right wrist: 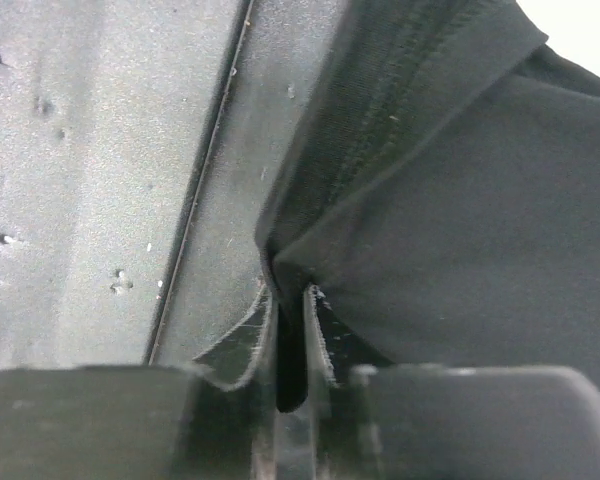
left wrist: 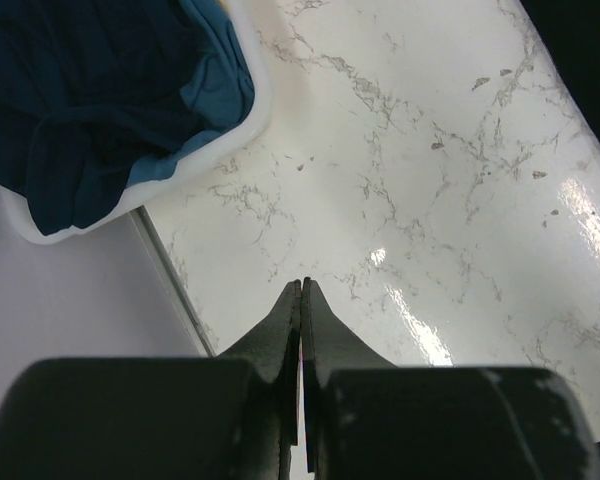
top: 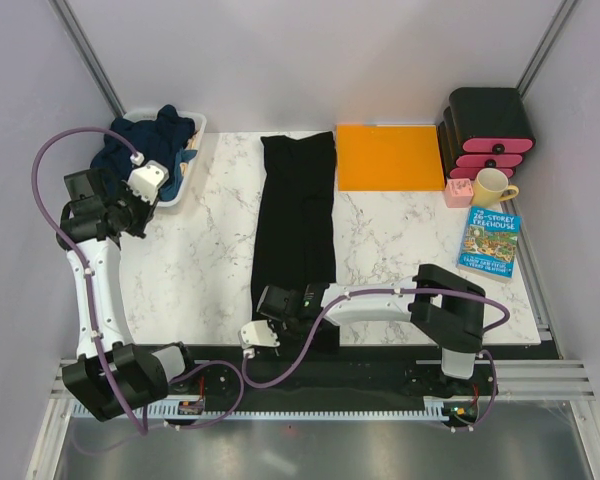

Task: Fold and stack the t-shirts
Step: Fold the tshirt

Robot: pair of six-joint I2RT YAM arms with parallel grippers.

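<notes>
A black t-shirt [top: 298, 215] lies folded in a long narrow strip down the middle of the table. My right gripper [top: 265, 318] is shut on its near corner, and the cloth [right wrist: 450, 180] is pinched between the fingertips [right wrist: 258, 340] over the table's dark front edge. Navy blue t-shirts [top: 145, 140] are piled in a white bin [top: 187, 170] at the back left; they also show in the left wrist view [left wrist: 90, 90]. My left gripper [left wrist: 302, 290] is shut and empty, above the bare table beside the bin [left wrist: 235, 140].
An orange flat sheet [top: 388, 155] lies at the back right of the shirt. A black and pink drawer unit [top: 488, 132], a yellow mug [top: 492, 186], a small pink box [top: 457, 193] and a book [top: 489, 241] stand on the right side.
</notes>
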